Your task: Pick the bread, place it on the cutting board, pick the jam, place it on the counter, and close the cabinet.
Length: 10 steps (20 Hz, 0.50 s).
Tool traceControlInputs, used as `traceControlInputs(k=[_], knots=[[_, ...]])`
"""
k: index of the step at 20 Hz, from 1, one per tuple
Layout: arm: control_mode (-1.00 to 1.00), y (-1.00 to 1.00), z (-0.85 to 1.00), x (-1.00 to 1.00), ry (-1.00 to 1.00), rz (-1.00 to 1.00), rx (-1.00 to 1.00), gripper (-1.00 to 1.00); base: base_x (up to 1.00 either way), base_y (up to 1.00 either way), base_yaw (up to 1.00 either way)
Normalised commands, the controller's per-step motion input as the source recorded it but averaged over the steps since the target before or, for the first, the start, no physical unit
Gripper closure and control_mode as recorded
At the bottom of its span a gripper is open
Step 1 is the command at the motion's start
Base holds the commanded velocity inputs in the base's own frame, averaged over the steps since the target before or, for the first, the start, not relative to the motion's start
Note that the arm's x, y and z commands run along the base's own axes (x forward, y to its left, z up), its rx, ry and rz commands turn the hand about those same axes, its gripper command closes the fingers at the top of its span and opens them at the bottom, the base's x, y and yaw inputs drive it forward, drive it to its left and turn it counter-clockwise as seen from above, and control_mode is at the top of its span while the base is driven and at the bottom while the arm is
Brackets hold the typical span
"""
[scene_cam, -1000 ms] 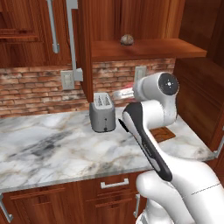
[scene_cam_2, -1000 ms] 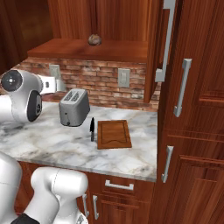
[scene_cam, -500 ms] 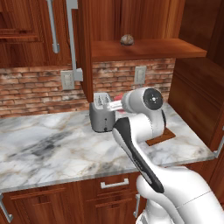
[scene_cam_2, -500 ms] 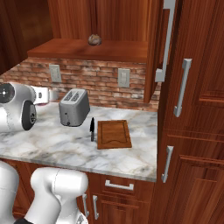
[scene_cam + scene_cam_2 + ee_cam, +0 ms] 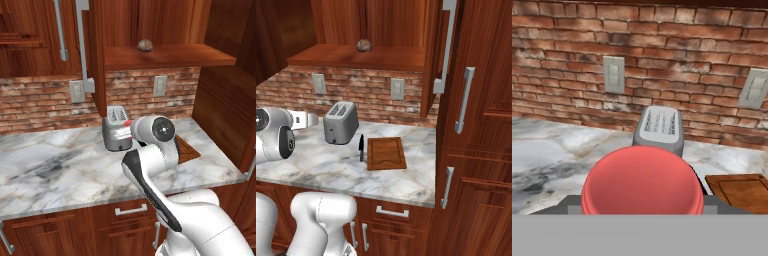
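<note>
Backdrop: I am looking at a red brick wall with pale wall outlets (image 5: 614,74) above a broad white marble worktop with grey and tan veins (image 5: 50,165).
Gripper: I am seeing the two-finger gripper (image 5: 125,127) hanging above the worktop, just in front of the toaster and pointing at it.
Fingers: they are clamping the small squat red jar of jam (image 5: 642,181); in the hand view dark finger parts are showing at either side of its body, though the tips themselves are hidden.
Jam: I am reading it as lifted clear of the worktop, showing as a red patch (image 5: 128,123) at the end of the hand.
Toaster: a boxy grey metal toaster with two slots (image 5: 341,122) is standing toward the back edge of the worktop, near the brick.
Cutting board: the flat reddish-brown wooden board with a grooved rim (image 5: 386,153) is lying bare toward the worktop's right end.
Knife: a black-handled knife (image 5: 361,147) is lying just beside the board's left edge, between board and toaster.
Bread: the small round brownish bun (image 5: 145,45) is sitting on the shelf of the dark reddish-brown wall cabinet (image 5: 371,55), well above the toaster.
Cabinet door: I am seeing it swung open, its panel edge-on (image 5: 97,60) with a long silver bar handle (image 5: 82,45).
</note>
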Motion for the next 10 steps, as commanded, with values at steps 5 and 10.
traceControlInputs(k=[5, 10], knots=[[-1.00, 0.12, -0.24, 0.00, 0.00, 0.00, 0.00, 1.00, 0.00, 0.00, 0.00], [-1.00, 0.12, -0.19, 0.00, 0.04, 0.00, 0.00, 1.00, 0.00, 0.00, 0.00]])
